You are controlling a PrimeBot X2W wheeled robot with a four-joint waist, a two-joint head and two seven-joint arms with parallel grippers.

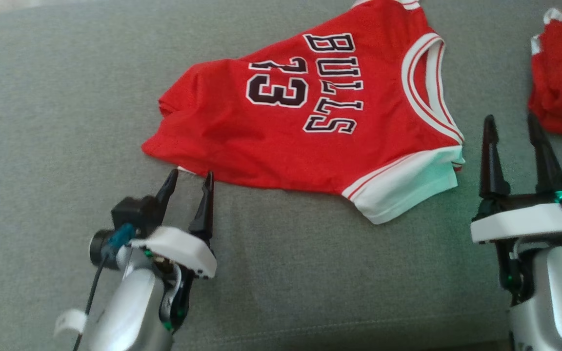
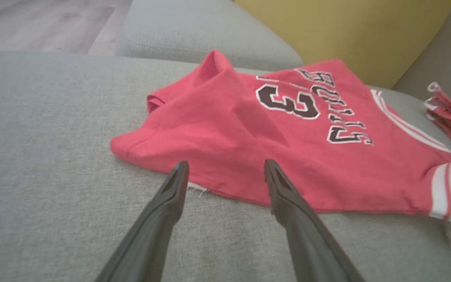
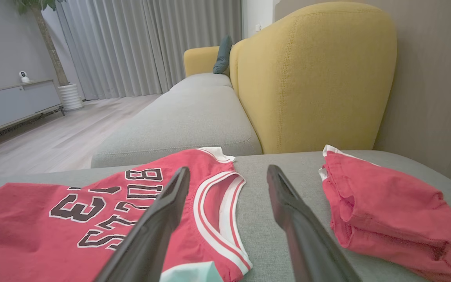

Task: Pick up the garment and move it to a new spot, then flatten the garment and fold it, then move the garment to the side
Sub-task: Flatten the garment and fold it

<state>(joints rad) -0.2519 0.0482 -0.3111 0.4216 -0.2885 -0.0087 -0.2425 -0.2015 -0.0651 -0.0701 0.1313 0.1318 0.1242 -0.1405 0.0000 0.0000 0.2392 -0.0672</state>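
A red sleeveless garment (image 1: 310, 112) with white trim and black "BULLS 23" lettering lies spread on the grey sofa seat (image 1: 66, 97), its hem end rumpled at the left. My left gripper (image 1: 190, 178) is open, its tips just short of the garment's lower left hem (image 2: 194, 156). My right gripper (image 1: 511, 124) is open and empty, standing to the right of the garment's white-trimmed shoulder (image 1: 408, 187). In the right wrist view the neckline (image 3: 217, 203) lies between and below my fingers (image 3: 163, 211).
A second red folded piece of clothing (image 1: 561, 83) lies on the seat at the far right. A yellow sofa back (image 3: 311, 78) rises behind the seat. A further grey cushion (image 3: 194, 117) extends beyond, with wooden floor (image 3: 53, 133) to its left.
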